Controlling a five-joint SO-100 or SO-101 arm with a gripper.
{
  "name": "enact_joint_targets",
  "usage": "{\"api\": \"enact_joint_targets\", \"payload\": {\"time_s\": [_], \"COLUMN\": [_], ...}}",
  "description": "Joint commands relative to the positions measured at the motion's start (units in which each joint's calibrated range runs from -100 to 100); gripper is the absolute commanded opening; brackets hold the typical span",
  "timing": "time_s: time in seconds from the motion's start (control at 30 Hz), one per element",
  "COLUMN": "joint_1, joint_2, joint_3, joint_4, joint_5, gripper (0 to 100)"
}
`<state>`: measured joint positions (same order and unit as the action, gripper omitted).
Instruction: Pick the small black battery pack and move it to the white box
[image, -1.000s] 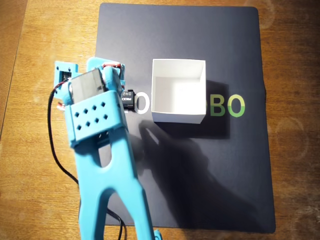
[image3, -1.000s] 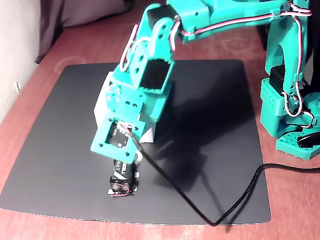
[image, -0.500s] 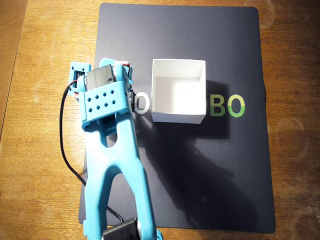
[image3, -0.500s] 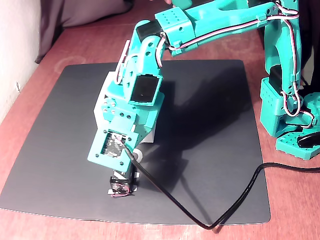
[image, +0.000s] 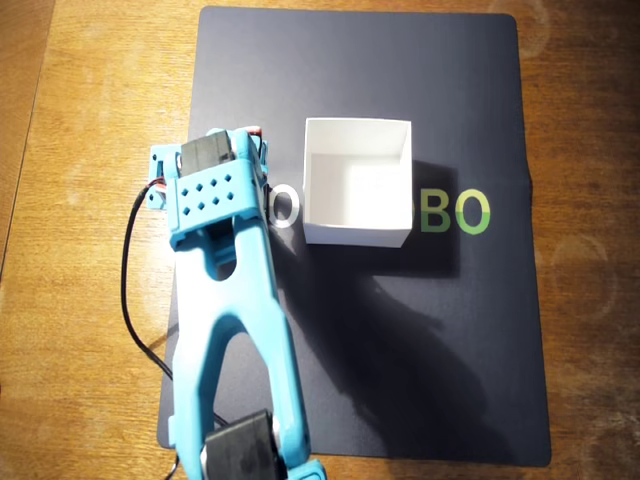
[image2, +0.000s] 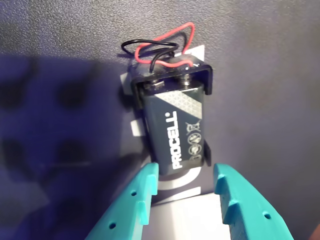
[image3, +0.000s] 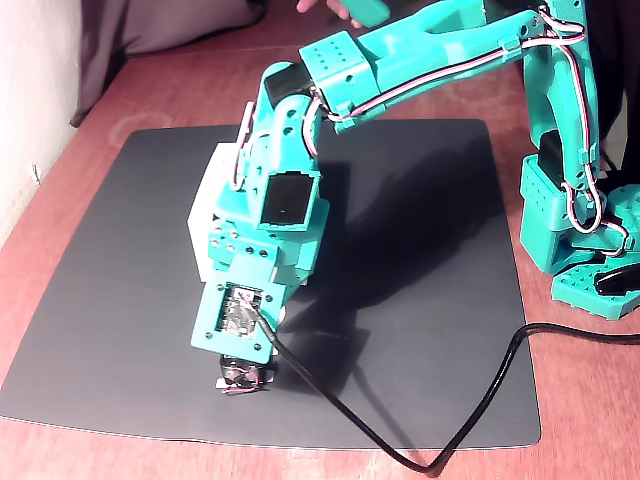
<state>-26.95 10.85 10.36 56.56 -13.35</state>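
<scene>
1. The pincer (image2: 184, 192) is hanging spread apart over the near end of the battery pack (image2: 172, 122) in the wrist view, its two teal fingers (image2: 142, 192) flanking that end without gripping it.
2. The battery pack is lying flat on the dark mat (image: 400, 380), label up, with its red and black wires (image2: 160, 50) curling out at the far end.
3. In the overhead view the arm (image: 225, 300) is covering the pack completely; in the fixed view only the pack's wired end (image3: 243, 376) is peeking out below the wrist.
4. The white box (image: 357, 180) is standing empty just beside the arm's head in the overhead view, on the mat's printed letters (image: 455, 212).
5. The mat is resting on the wooden counter (image: 70, 120).
6. Judging by this, the reach is not done yet; the squeeze, the lift and the drop into the box are all left.
</scene>
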Motion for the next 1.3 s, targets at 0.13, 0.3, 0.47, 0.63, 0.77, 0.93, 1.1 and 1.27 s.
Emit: {"api": "enact_joint_targets", "payload": {"time_s": [0.13,0.3,0.47,0.63,0.77,0.93,1.1,1.27], "joint_1": [-0.9,-2.7,-3.1,-2.6,-3.0,-3.3,-3.3,-4.2], "joint_2": [-0.3,-0.2,0.5,1.6,1.8,4.3,5.6,5.8], "joint_3": [-2.0,-2.0,-2.0,-2.2,-2.5,-3.1,-3.1,-3.1], "joint_4": [0.1,1.0,2.9,2.5,2.4,0.3,0.3,-1.6], "joint_5": [1.5,2.8,2.3,2.3,2.7,2.8,2.9,4.9], "gripper": [13,18,26,26,26,26,26,26]}}
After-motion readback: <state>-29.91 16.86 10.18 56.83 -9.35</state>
